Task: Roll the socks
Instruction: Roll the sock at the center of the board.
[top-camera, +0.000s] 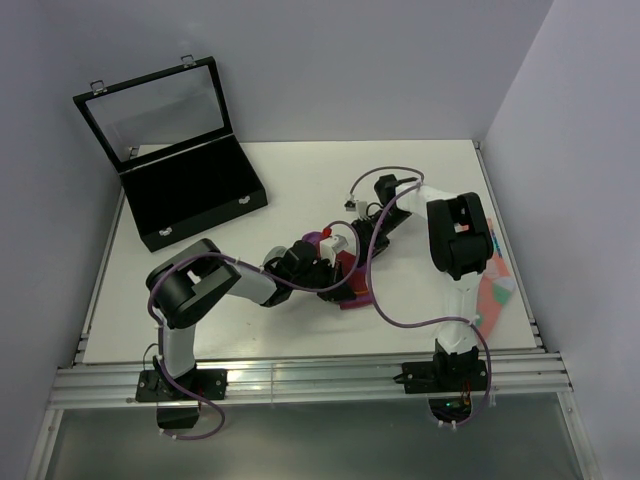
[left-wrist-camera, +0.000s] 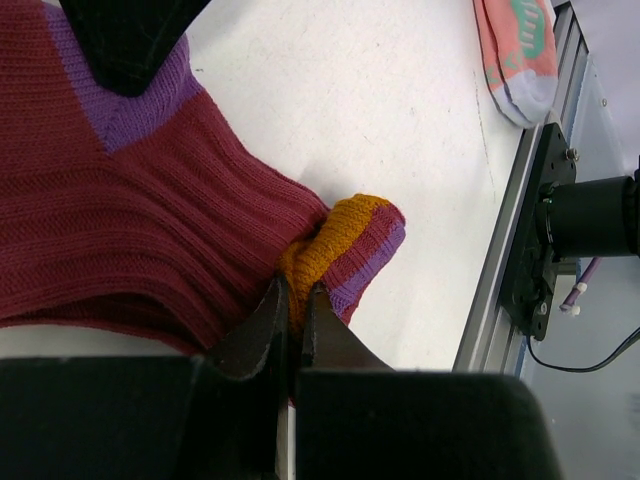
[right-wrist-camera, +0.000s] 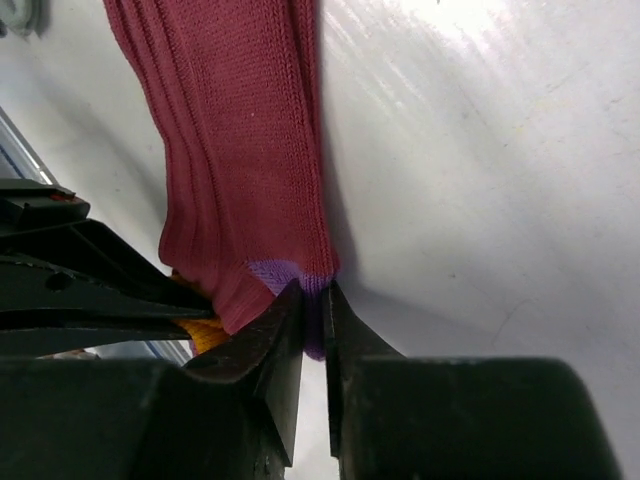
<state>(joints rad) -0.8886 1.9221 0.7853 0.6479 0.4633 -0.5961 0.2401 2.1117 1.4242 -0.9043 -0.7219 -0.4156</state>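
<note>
1. From overhead, the red sock lies near the middle of the white table, a little toward the near edge and mostly hidden by both arms.
   - The left gripper and right gripper meet over it, but this view does not show how their jaws stand.
   - A black case with its lid up sits at the far left corner, well apart from the sock.
   - A pink sock lies at the table's right edge.

2. From the left wrist, the left gripper has its jaws pressed together, pinching the orange stripe of the red sock.
   - The ribbed sock is bunched into folds beside the fingers, and its purple patch shows at the upper left.
   - A black shape, probably part of the other arm, covers the sock's top corner.
   - The pink sock lies just beside the metal rail.

3. From the right wrist, the right gripper has its jaws nearly together, nipping the purple edge of the red sock.
   - The sock stretches away from the fingers along the table.
   - The left gripper comes in from the left, touching the sock just beside the right fingers.
</note>
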